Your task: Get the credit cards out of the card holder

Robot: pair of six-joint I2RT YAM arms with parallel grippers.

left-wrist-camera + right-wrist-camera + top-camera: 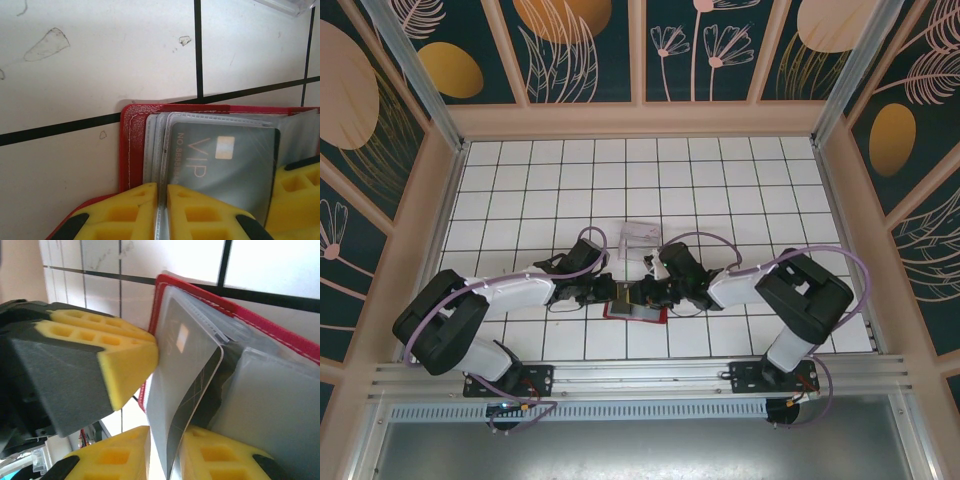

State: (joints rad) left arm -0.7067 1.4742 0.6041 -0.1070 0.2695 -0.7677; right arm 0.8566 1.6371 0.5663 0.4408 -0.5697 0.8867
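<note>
Nearest us, the left gripper (161, 202) has its jaws slightly open around the clear sleeves (154, 145) of the red wallet (131, 150), which lies open on the counter (75, 75). The right gripper (167, 455) has its jaws part open around a grey card (182, 365) not yet drawn free. We judge that extraction has barely begun.

White/blk arms (510, 293) w/ purple cables (592, 231), yellow-padded end effector fingers (125, 210).

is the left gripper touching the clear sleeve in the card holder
Touching. The left wrist view shows the left gripper with its jaws slightly open around the edge of a clear sleeve of the card holder, a small gap between them, beside the card.
</note>
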